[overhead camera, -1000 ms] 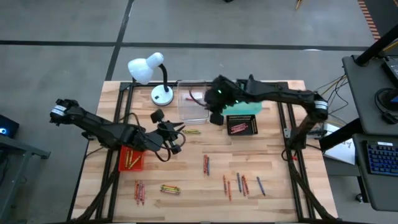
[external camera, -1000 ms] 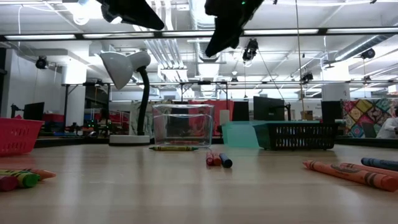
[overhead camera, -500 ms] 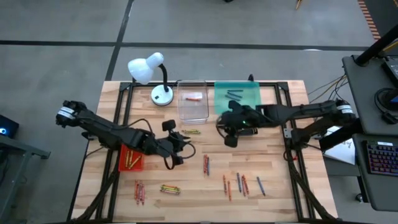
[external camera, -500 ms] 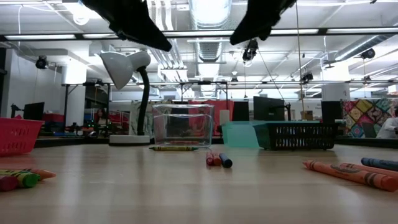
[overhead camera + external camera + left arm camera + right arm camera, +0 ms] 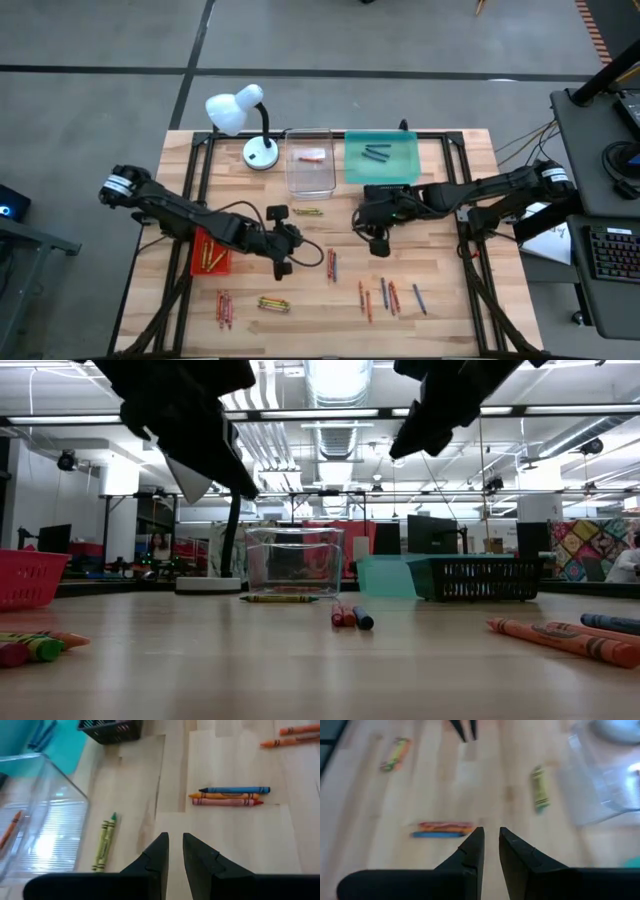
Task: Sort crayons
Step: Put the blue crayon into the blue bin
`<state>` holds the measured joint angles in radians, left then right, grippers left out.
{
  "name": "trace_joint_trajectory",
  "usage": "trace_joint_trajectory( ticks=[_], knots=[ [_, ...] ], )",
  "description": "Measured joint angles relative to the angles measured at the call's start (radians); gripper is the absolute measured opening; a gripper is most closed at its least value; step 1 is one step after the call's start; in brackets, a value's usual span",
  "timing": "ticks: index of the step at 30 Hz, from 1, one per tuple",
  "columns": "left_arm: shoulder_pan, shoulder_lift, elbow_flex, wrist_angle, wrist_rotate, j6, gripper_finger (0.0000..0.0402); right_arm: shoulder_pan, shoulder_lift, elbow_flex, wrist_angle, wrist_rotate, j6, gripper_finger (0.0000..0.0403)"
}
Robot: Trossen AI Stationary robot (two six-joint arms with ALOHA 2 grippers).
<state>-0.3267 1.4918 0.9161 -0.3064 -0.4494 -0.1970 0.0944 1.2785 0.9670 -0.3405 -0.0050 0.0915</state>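
1. Along the near edge of the table (image 5: pixel 440 310) lay loose crayons (image 5: pixel 385 296): a cluster toward the right corner, a mixed bundle (image 5: pixel 273 303) and a reddish group of three toward the left.
2. The left arm reached in from the left edge, stretched low over the table's middle. Its left hand (image 5: pixel 283 262) hung above the wood, fingers (image 5: pixel 159 851) nearly together with only a thin gap, holding nothing.
3. A blue, orange and red trio (image 5: pixel 227 796) lay side by side just ahead of that hand, apart from it.
4. The right arm came from the right edge, its right hand (image 5: pixel 377 243) over the table's middle, pointing at the same trio. Its fingers (image 5: pixel 475 847) stood narrowly parted and empty.
5. A green crayon (image 5: pixel 308 212) lay just beside the clear tray (image 5: pixel 310 185).
6. Farther back, the red tray (image 5: pixel 212 267) by the left edge held yellow sticks, the clear tray a red one, and the teal tray (image 5: pixel 382 170) dark ones.
7. A white lamp (image 5: pixel 240 112) stood at the far left corner.
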Motion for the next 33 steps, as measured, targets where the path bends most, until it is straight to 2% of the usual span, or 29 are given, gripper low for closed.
trace_joint_trajectory(
  ticks=[3, 7, 18, 22, 28, 33],
  knots=[
    [0.000, 0.037, 0.000, 0.030, 0.011, 0.000, 0.0039, 0.009, 0.000, -0.015, 0.001, -0.048, 0.068, 0.0047],
    [0.000, 0.092, 0.000, 0.052, 0.026, 0.003, 0.0045, 0.046, 0.000, -0.027, -0.015, -0.049, 0.165, 0.0047],
    [-0.002, 0.222, 0.055, 0.144, 0.026, 0.031, 0.0132, 0.209, 0.000, -0.029, -0.026, -0.045, 0.540, 0.0047],
    [-0.002, 0.258, 0.092, 0.144, 0.025, 0.008, 0.0150, 0.271, 0.000, -0.036, -0.028, 0.022, 0.724, 0.0047],
    [-0.006, 0.289, 0.138, 0.122, 0.022, -0.100, 0.0153, 0.351, 0.011, -0.039, -0.026, 0.161, 0.959, 0.0047],
    [-0.029, 0.245, 0.137, 0.115, -0.042, -0.084, 0.0153, 0.380, 0.083, -0.038, -0.027, 0.181, 1.098, 0.0047]
  ],
)
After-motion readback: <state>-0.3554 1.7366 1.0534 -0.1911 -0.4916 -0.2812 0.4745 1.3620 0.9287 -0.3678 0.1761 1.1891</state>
